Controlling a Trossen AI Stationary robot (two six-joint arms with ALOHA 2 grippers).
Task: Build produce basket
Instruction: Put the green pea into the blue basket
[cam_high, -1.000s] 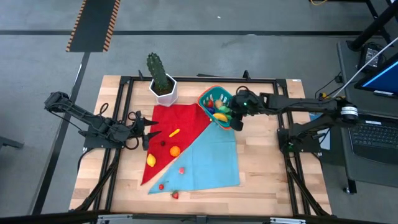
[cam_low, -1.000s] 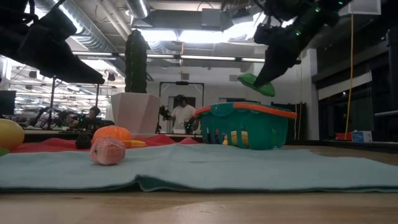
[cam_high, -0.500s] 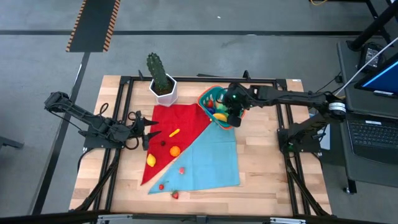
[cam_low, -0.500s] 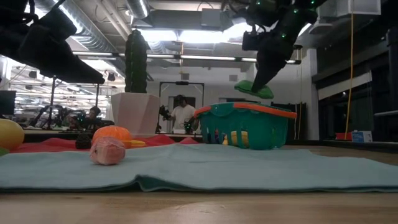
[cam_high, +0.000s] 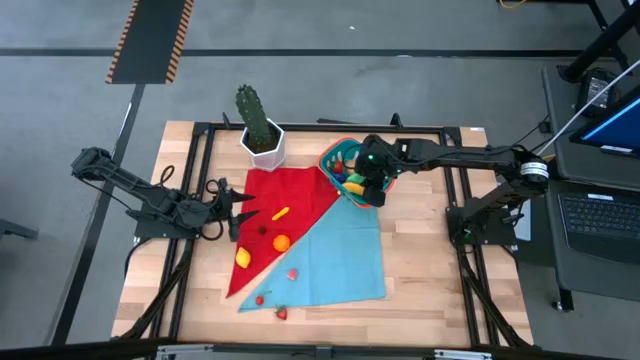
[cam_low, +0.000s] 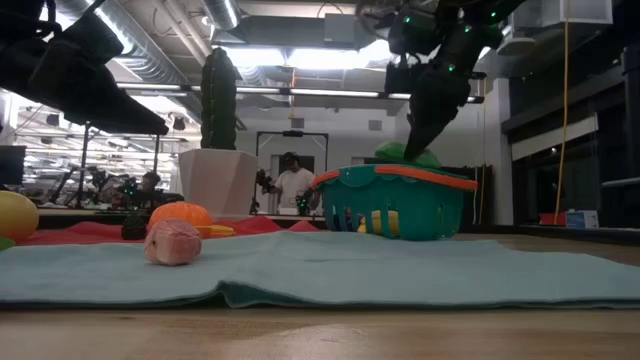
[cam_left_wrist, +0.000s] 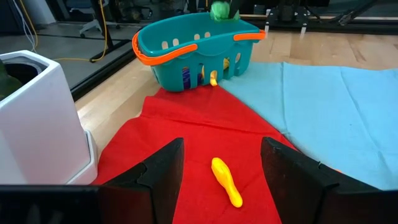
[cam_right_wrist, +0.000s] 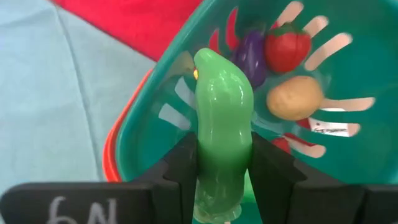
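The right gripper (cam_right_wrist: 224, 168) has its jaws pinching a green cucumber (cam_right_wrist: 222, 118) just above the teal basket (cam_high: 343, 165), where an eggplant (cam_right_wrist: 250, 53), a strawberry (cam_right_wrist: 287, 46) and a potato (cam_right_wrist: 294, 98) lie beyond them, while the left gripper (cam_left_wrist: 221, 163) waits with jaws spread, up and back from a yellow piece (cam_left_wrist: 226, 181) on the red cloth (cam_left_wrist: 186, 137).

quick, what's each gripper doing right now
Left gripper: open, empty, above the red cloth.
Right gripper: shut on the green cucumber, over the basket.
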